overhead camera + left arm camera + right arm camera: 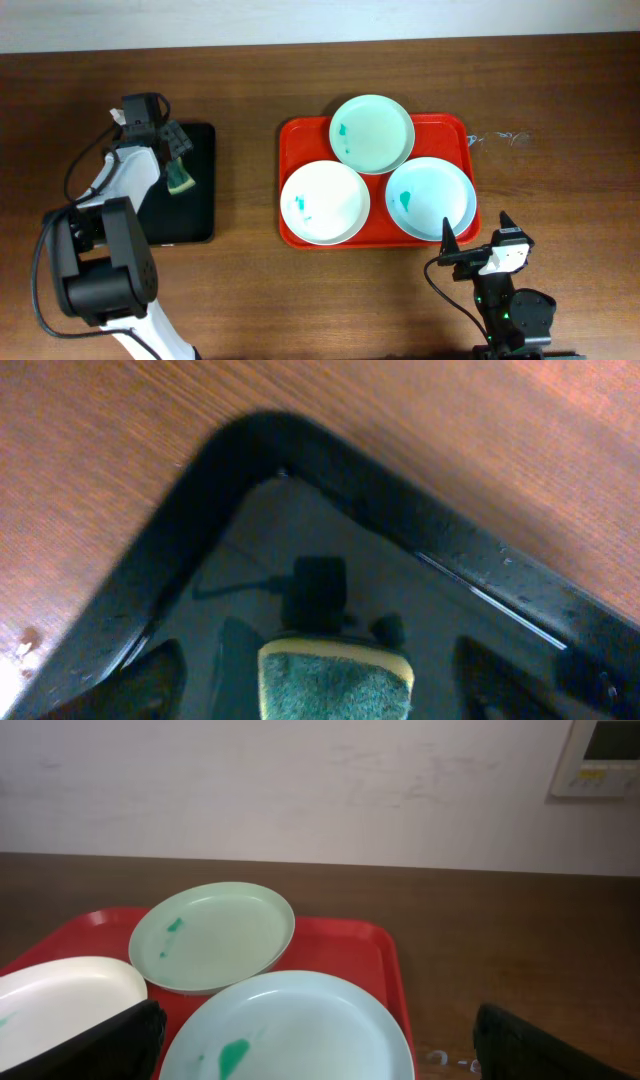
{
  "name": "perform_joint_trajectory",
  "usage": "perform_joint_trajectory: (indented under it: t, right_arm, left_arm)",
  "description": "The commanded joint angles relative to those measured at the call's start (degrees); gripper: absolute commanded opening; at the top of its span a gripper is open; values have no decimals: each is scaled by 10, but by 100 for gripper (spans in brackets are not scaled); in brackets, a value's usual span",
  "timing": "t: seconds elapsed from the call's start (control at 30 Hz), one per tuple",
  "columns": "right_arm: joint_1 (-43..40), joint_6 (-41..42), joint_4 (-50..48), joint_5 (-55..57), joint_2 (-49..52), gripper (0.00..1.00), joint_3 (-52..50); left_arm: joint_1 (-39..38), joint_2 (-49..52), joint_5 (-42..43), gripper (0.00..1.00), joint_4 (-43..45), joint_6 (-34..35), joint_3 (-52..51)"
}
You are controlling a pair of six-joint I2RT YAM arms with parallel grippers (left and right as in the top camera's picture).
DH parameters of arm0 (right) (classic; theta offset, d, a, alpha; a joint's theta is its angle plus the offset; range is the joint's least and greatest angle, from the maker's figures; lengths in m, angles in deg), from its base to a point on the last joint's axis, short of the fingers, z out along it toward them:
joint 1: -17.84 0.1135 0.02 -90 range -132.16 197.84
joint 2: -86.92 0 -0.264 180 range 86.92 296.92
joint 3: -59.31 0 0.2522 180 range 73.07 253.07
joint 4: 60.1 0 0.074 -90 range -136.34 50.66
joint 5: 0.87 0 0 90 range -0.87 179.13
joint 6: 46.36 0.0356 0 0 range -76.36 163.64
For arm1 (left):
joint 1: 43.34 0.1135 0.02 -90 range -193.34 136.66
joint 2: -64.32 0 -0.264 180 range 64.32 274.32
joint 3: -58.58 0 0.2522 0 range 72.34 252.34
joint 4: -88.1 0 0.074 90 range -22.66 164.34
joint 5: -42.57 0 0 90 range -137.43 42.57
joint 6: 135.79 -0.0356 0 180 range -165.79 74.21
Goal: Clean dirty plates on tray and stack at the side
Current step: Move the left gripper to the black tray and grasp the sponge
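Observation:
Three plates lie on the red tray (pixel 455 126): a pale-mint one at the back (pixel 372 133), a white one front left (pixel 324 203) and one front right (pixel 431 198), each with teal smudges. My right gripper (pixel 477 240) is open and empty at the tray's front right corner. In the right wrist view it (pixel 320 1055) points level, well above the table, at the front right plate (pixel 290 1025) ahead and below, with the mint plate (pixel 212 935), the white plate (pixel 60 995) and the tray (pixel 370 960) behind. My left gripper (pixel 172 142) is open over a green-and-yellow sponge (pixel 181 180). The sponge (pixel 335 675) sits between its fingers (pixel 320 705), untouched.
A black tray (pixel 195 215) lies at the left under the left gripper; its rim (pixel 400 520) crosses the left wrist view. Small clear bits (pixel 500 137) lie on the brown table right of the red tray and show in the right wrist view (pixel 440 1058).

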Motion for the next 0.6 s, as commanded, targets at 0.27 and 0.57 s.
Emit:
perform_joint_trajectory:
  t: [0.27,0.57]
  right_arm:
    - [4,-3,2,3,-4,98,-4]
    - [4,-3,2,3,-4,99,-4]
  left_arm:
    - [1,68,67,25,9,-1,8]
    - [2,68,88,99,-87,-1,8]
